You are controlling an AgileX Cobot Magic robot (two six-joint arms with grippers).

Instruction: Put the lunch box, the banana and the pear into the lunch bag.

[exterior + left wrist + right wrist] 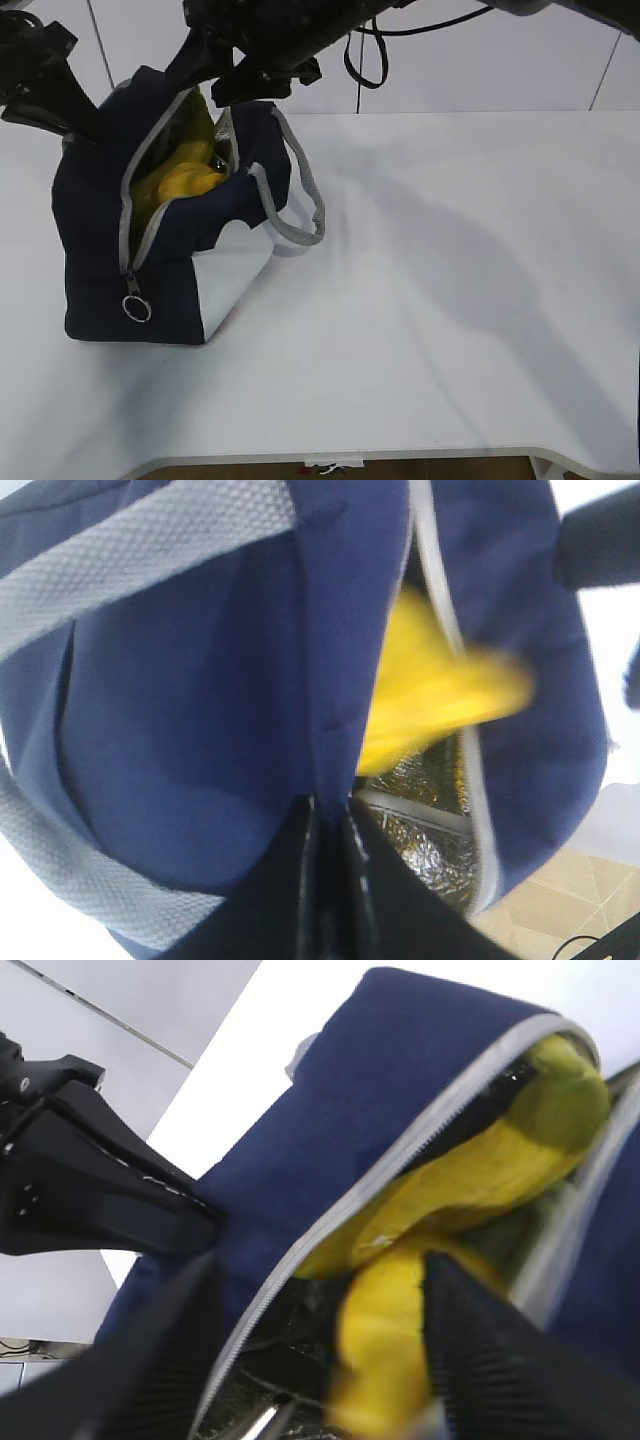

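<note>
The navy lunch bag (95,230) stands open at the table's left, and its silver lining (425,830) shows. My left gripper (78,128) is shut on the bag's far navy rim (330,820) and holds the mouth open. My right gripper (228,82) hangs over the opening with its fingers wide apart (315,1360). The yellow banana (385,1360) lies blurred between them, close to the right finger, inside the bag mouth (188,180). It also shows in the left wrist view (440,700). I cannot tell the pear apart from the yellow mass. The lunch box is hidden.
The bag's grey webbing handle (300,200) droops to the right and the zipper's ring pull (136,308) hangs at the near end. The white table (450,300) stretches to the right, with its front edge near the bottom.
</note>
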